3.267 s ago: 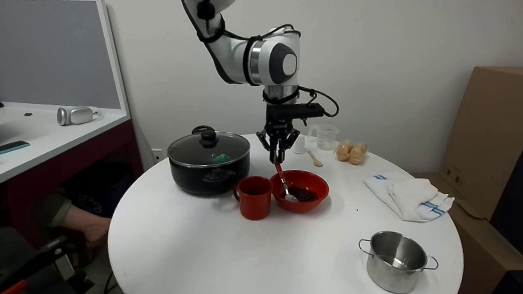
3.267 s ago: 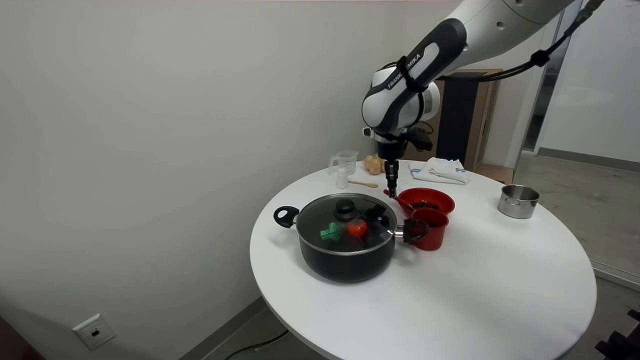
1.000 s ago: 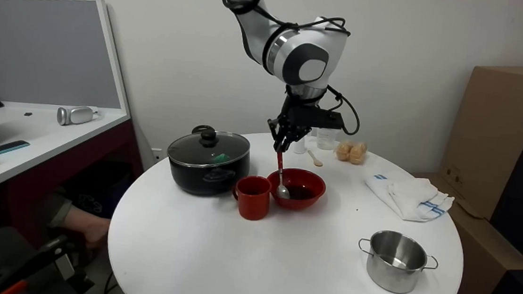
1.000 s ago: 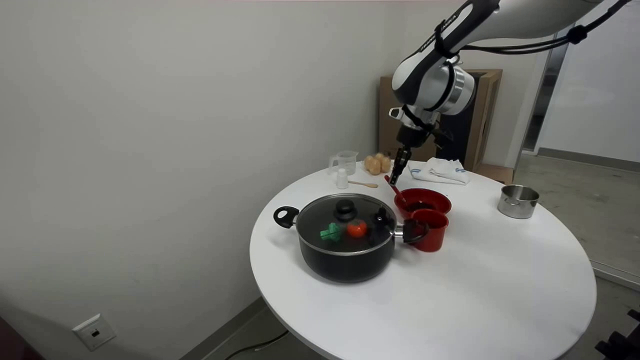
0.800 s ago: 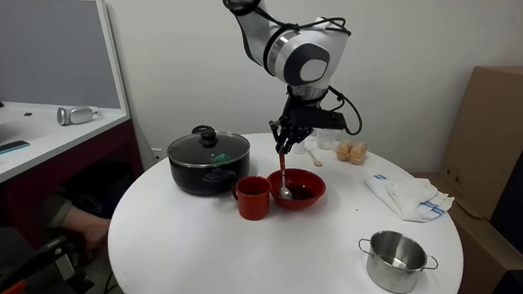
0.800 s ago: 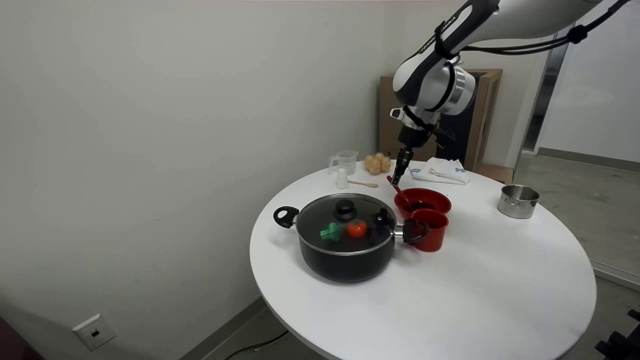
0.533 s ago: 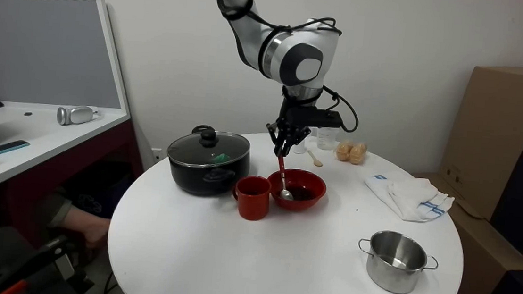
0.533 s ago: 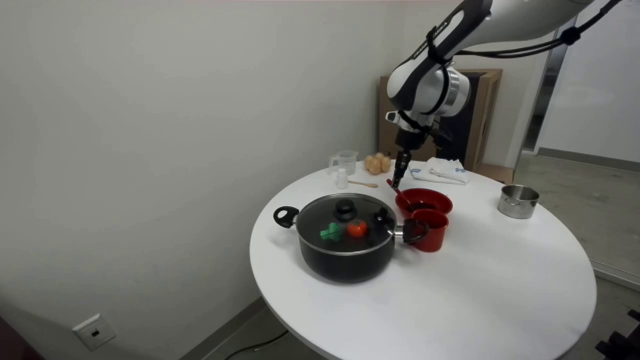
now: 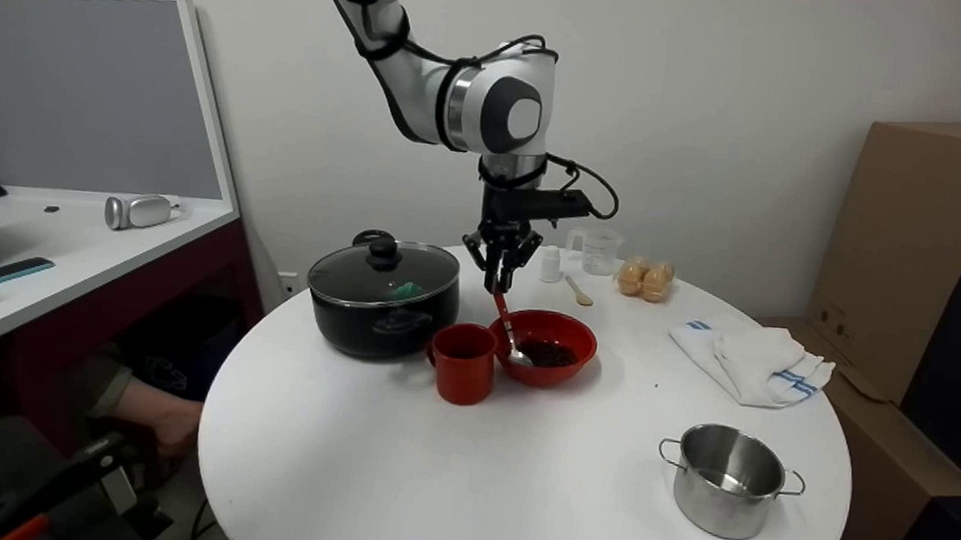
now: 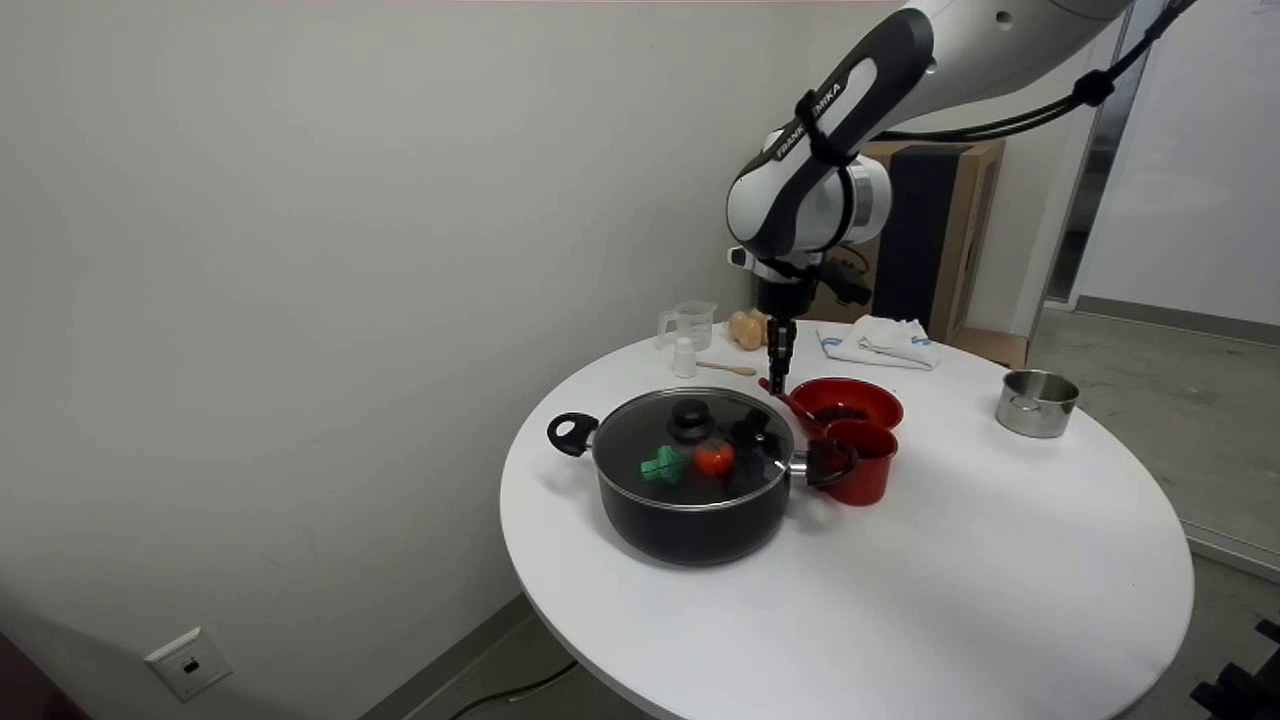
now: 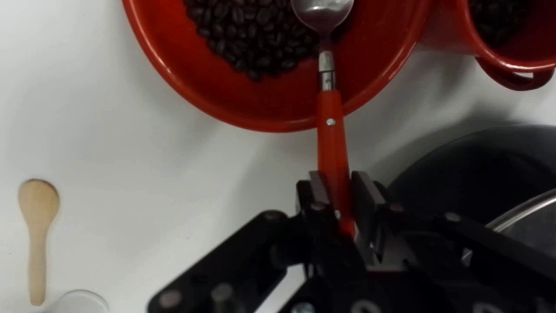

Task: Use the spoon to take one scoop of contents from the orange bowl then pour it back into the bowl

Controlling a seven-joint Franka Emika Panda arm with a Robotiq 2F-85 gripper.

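Note:
The spoon has a red handle point(image 11: 331, 139) and a steel head; it also shows in both exterior views point(image 9: 505, 317) point(image 10: 797, 407). My gripper point(image 11: 338, 178) is shut on the handle's upper part, above and beside the bowl rim point(image 9: 497, 289) point(image 10: 778, 390). The spoon slants down into the wide red-orange bowl point(image 9: 547, 379) point(image 10: 882, 398) point(image 11: 269, 108). Its head is inside the bowl, on the side towards the mug, at the edge of the dark beans point(image 11: 256, 39). I see no beans on the visible part of the head; the wrist view cuts off its tip.
A red mug point(image 9: 464, 373) with dark beans stands close beside the bowl. A lidded black pot point(image 9: 379, 331) stands by the mug. A wooden spoon point(image 11: 39, 208), white shaker point(image 9: 550, 265), measuring cup point(image 9: 599, 253), eggs point(image 9: 645, 280), towel point(image 9: 755, 364) and steel pot point(image 9: 726, 500) are also on the table.
Between 3.3 and 1 second ago my wrist tilted and the spoon stood steeper. Since then the gripper has swung back upright and a little lower; the spoon slants more. The bowl has shifted slightly.

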